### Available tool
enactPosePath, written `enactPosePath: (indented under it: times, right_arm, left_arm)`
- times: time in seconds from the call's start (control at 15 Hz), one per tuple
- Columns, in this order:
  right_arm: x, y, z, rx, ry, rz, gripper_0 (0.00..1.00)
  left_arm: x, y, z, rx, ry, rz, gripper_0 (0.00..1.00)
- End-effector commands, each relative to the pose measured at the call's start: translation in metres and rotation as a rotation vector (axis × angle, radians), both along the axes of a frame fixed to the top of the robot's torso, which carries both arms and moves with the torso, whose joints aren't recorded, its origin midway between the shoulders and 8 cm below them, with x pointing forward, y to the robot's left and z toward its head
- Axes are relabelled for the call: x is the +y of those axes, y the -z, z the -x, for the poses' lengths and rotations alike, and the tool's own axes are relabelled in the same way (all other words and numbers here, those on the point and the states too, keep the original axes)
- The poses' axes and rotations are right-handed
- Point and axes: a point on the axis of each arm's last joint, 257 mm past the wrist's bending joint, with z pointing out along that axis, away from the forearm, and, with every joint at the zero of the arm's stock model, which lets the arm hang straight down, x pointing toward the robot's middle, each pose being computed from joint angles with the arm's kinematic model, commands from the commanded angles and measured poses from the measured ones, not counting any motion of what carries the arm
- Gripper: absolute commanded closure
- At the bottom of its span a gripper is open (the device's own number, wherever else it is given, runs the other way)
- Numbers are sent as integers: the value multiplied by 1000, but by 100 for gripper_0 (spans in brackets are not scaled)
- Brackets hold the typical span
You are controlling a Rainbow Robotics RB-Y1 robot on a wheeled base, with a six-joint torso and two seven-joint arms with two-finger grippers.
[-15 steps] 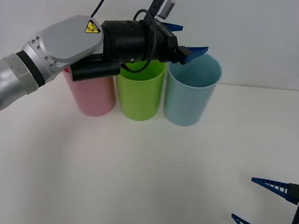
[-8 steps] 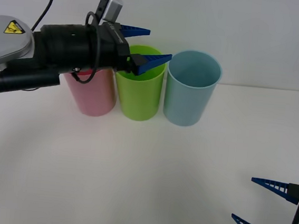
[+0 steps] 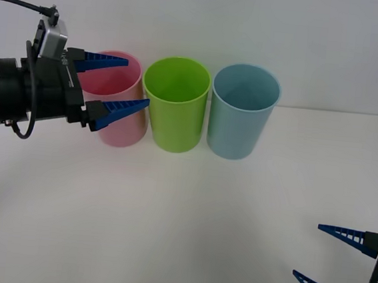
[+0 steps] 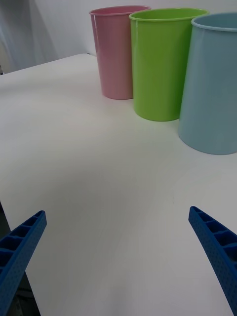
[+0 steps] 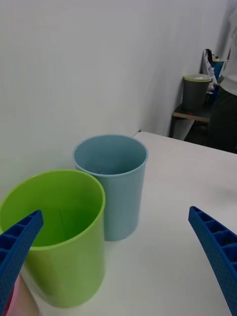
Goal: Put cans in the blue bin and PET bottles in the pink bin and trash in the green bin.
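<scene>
While three bins stand in one row at the table's (image 3: 188, 215) twelve o'clock:
Bins: one pink bin (image 3: 120, 125), one green bin (image 3: 175, 107), one blue bin (image 3: 243, 113), upright, close together.
Left gripper (image 3: 117, 82): fingers spread, empty, over the pink bin at ten o'clock.
Right gripper (image 3: 335, 259): fingers spread, empty, at five o'clock.

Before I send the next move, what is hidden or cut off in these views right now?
- Pink bin: front view, its mouth and front are partly covered by the left gripper; inside unseen.
- Blue bin and green bin: left wrist view, the bottoms lie in shadow; contents cannot be told.
- Right gripper: front view, its body is cut off by the lower edge.
</scene>
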Motion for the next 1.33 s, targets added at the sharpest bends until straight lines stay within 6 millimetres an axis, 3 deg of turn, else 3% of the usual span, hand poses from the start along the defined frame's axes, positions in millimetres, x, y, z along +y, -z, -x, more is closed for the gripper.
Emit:
enactPosePath:
  times: [0.07, 0.33, 0.6, 1.0, 1.33]
  right_arm:
    - [0, 0, 0, 0, 0, 0, 0]
    - [0, 0, 0, 0, 0, 0, 0]
    - [0, 0, 0, 0, 0, 0, 0]
    - [0, 0, 0, 0, 0, 0, 0]
    - [0, 0, 0, 0, 0, 0, 0]
  left_arm:
    - [28, 5, 27, -21, 5, -16, 0]
    - [62, 28, 54, -10, -24, -26, 0]
    - [89, 73, 72, 32, -92, -60, 0]
    - [111, 125, 93, 87, -183, -87, 0]
    - [115, 146, 117, 127, -236, -80, 0]
